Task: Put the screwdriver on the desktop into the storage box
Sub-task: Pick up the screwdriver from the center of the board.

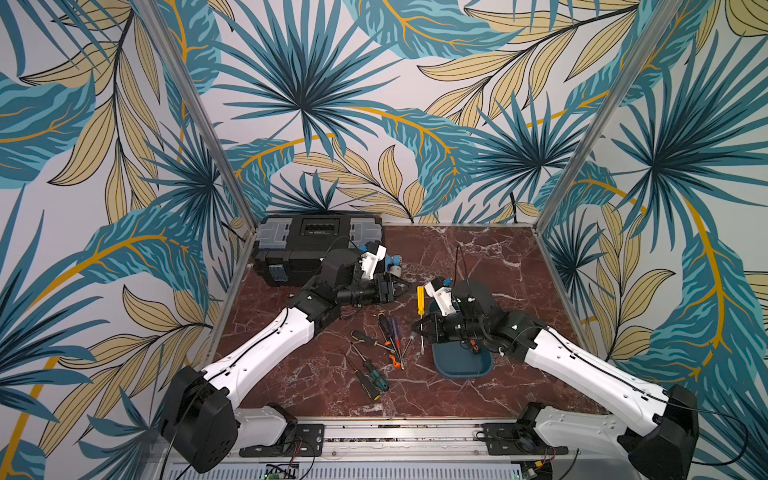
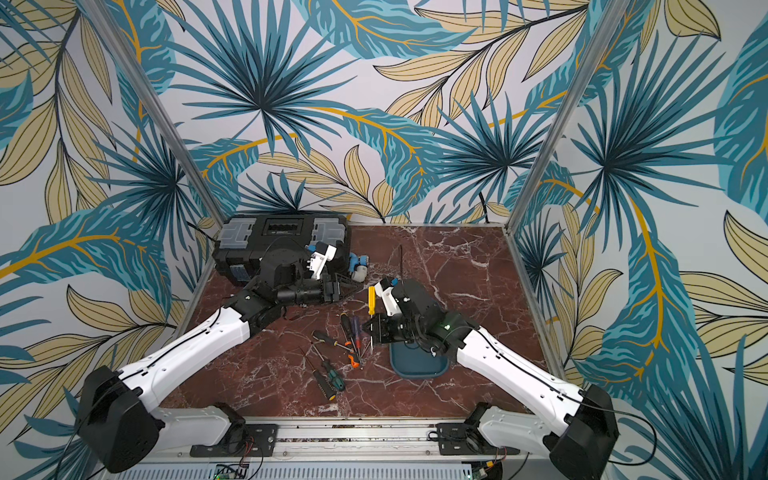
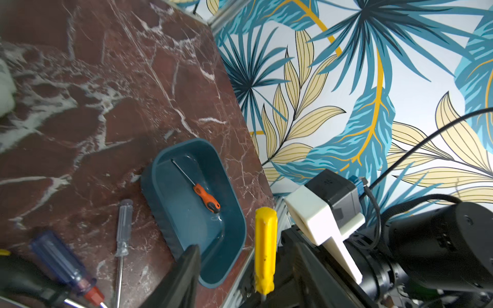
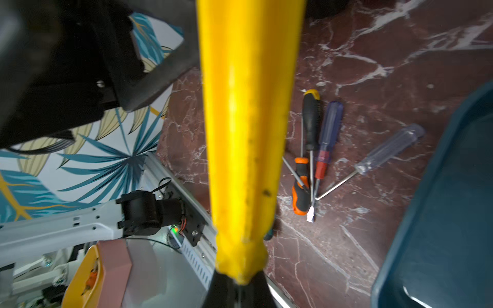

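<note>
Right wrist view: right hand (image 1: 423, 328) gripped yellow screwdriver (image 4: 248, 133) by its shaft; left hand (image 1: 399, 290) stood open. Best lowered flat into box (image 1: 461, 368).

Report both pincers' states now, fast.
Left pincer: open, holding nothing, next to the yellow screwdriver's handle.
Right pincer: shut on the yellow screwdriver, at the base of its handle.

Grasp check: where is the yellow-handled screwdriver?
In both top views the yellow-handled screwdriver sits in the right gripper, between loose screwdrivers and the teal plastic storage box.
</note>
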You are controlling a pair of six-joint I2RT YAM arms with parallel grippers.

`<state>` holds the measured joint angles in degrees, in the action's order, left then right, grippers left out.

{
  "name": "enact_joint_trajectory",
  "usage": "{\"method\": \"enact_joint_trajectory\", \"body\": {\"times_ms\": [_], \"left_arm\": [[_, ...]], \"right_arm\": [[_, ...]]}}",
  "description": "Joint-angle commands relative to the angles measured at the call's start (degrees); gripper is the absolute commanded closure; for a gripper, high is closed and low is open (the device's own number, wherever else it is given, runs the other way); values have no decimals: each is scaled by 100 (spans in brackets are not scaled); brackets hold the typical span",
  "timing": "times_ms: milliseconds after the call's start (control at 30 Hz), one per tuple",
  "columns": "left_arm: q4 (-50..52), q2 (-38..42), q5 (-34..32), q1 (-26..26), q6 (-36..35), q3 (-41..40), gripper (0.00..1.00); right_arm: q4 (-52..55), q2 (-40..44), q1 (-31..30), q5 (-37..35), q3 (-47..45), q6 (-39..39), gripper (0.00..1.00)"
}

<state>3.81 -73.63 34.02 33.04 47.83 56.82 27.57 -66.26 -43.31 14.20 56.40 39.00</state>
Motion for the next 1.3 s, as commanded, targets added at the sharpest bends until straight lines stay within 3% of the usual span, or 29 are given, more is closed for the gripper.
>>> {"method": "enact_joint_trajectory", "body": {"times_ms": [0, 133, 233, 333, 500, 600, 633, 700, 733, 767, 833, 1000, 1267], "left_arm": [[-454, 91, -610, 388, 278, -165, 34], [-517, -121, -956, 625, 427, -154, 34], [-742, -344, -938, 634, 599, -149, 43], [-710, -533, -975, 638, 613, -59, 57], [-898, -680, -974, 629, 768, -87, 92], [-1126, -688, -900, 628, 863, -165, 100], [-1184, -682, -873, 617, 888, -187, 100], [-1402, -669, -709, 543, 972, -290, 100], [-1575, -652, -599, 493, 1033, -367, 100], [-1830, -637, -492, 421, 1152, -485, 100], [-2412, -623, -229, 266, 1432, -724, 100], [-3700, -626, 298, 133, 1920, -1056, 100], [-4462, -624, 622, 137, 2045, -1235, 100]], "right_arm": [[424, -98, -114, -786, 301, -280, 100], [405, -168, -195, -787, 428, -384, 100], [339, -151, -222, -731, 433, -387, 100], [256, -44, -231, -682, 366, -370, 100], [38, 142, -231, -620, 172, -260, 100], [-162, 202, -222, -577, 19, -105, 100], [-225, 233, -214, -524, -18, -51, 95], [-415, 296, -151, -241, -115, 78, 66], [-532, 316, -99, -16, -178, 135, 55], [-642, 333, -44, 210, -230, 188, 49], [-794, 379, 38, 559, -338, 286, 44], [-1338, 616, 234, 1119, -737, 594, 46], [-1455, 672, 452, 1296, -838, 705, 71]]}}
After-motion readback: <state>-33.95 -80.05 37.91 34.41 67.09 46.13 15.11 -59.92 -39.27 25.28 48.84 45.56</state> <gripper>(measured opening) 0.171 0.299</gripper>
